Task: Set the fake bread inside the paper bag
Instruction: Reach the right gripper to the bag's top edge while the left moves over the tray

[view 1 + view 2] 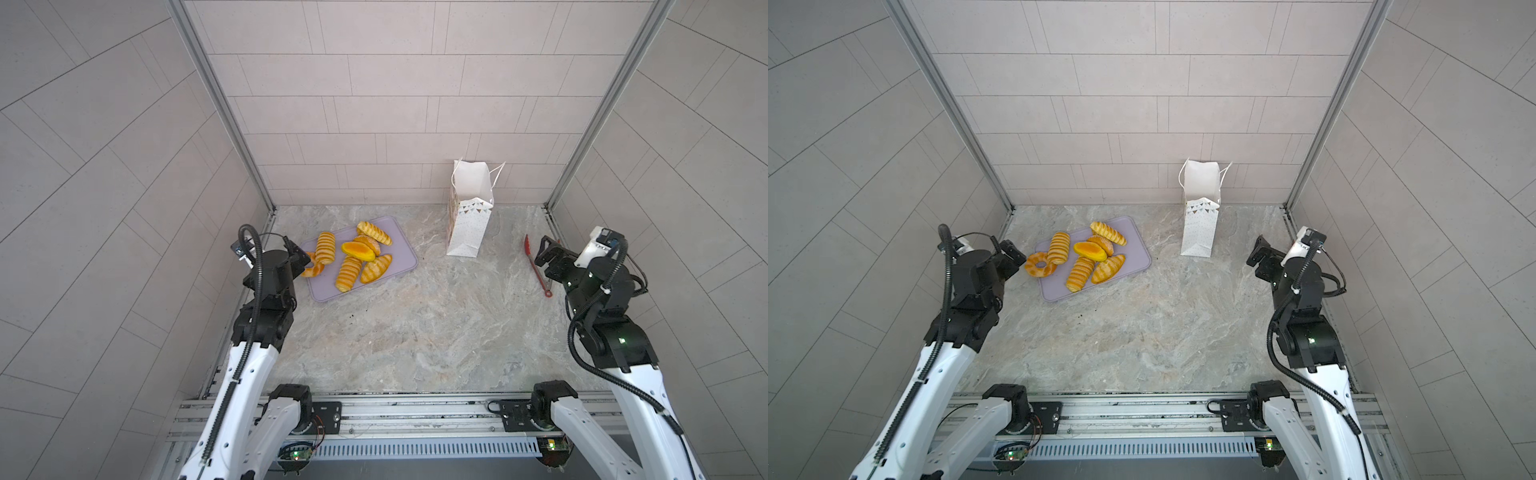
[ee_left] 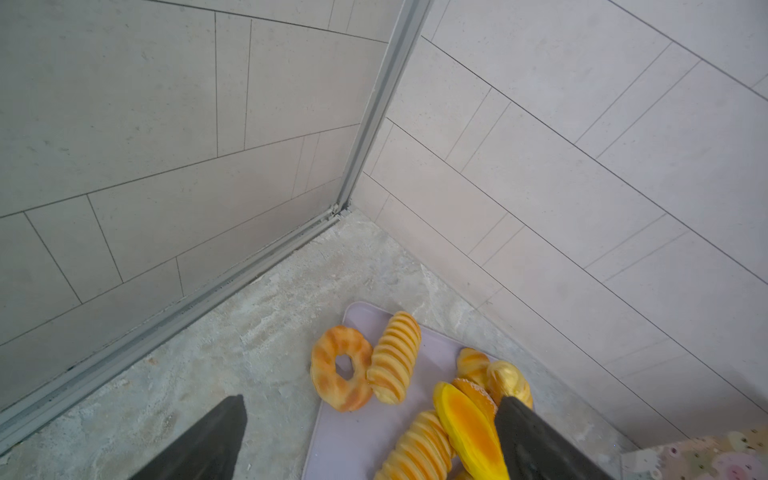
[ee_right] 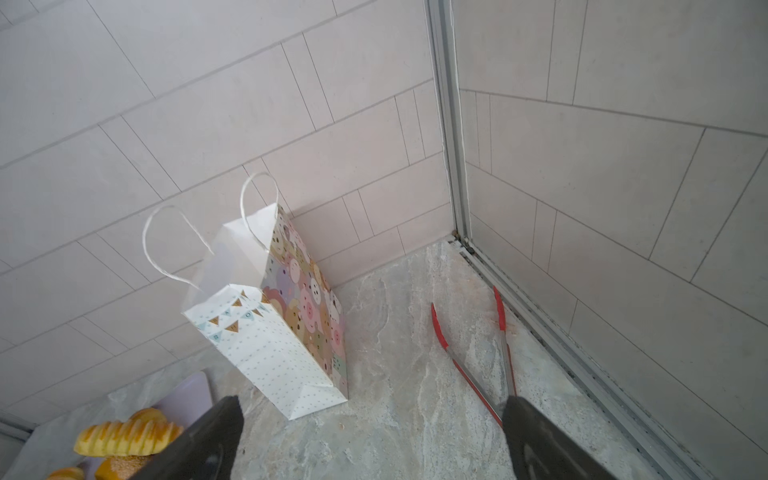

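On the tray (image 1: 325,287): lay the fake bread (image 1: 1079,274), heaped left of centre on the marble tabletop (image 1: 415,324); none in the bag.
Paper bag (image 1: 467,226): stood upright near the back wall, right of centre, mouth open upward, well apart from the tray.
Ring pastry (image 1: 1040,264): showed whole in a top view, hanging over the tray's left edge onto the tabletop; half covered by the left gripper (image 1: 301,255) in a top view.
Tongs (image 1: 538,266): lay by the right wall in a top view, arms spread in the right wrist view; hidden behind the right gripper (image 1: 1262,253) in a top view.
Bag print: wide face of cartoon animals given fully by the right wrist view alone; mainly the dotted narrow side with bunting in both top views.
Far loaf (image 1: 374,233): long axis slanted from far-left to near-right.
Left loaf (image 1: 325,248): long axis nearly front to back.
Near loaves (image 1: 376,268): lay side by side, slanted from near-left to far-right.
Orange oval (image 1: 358,250): rested atop a sesame bun (image 1: 372,245), long axis roughly left to right.
Left gripper state: jaws spread wide, empty, just beside the ring.
Right gripper state: jaws spread wide, empty, above the tabletop near the tongs.
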Controlling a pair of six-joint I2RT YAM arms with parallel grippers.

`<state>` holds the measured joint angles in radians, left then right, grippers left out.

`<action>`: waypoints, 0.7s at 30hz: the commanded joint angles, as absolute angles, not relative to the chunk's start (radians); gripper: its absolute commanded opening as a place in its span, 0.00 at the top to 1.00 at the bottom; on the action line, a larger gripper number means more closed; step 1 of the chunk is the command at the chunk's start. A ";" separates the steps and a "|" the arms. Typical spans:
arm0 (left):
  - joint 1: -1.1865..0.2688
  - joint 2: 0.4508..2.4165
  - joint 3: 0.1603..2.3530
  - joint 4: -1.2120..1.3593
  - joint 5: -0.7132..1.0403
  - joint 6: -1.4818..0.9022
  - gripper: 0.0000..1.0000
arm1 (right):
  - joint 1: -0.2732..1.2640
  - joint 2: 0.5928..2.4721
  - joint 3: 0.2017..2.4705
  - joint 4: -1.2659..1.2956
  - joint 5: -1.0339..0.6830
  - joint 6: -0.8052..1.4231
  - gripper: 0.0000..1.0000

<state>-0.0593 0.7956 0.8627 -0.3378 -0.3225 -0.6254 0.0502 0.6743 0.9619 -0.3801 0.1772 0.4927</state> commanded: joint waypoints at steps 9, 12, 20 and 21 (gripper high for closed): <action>-0.093 0.907 1.017 -0.668 0.237 -0.610 0.01 | 0.047 1.013 1.414 -0.702 -0.008 0.463 0.24; -0.190 0.931 1.028 -0.694 0.204 -0.596 0.02 | 0.049 1.131 1.502 -0.720 -0.059 0.450 0.26; -0.437 1.059 1.127 -0.717 0.116 -0.586 0.07 | 0.102 1.437 1.756 -0.752 -0.059 0.414 0.26; -0.448 1.072 1.133 -0.717 0.114 -0.584 0.07 | 0.105 1.473 1.786 -0.752 -0.051 0.409 0.25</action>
<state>-0.4187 1.0477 1.0946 -0.6941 0.1368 -0.6010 0.0902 1.4391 1.7088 -0.7204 -0.0631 0.4385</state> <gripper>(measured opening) 0.929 0.749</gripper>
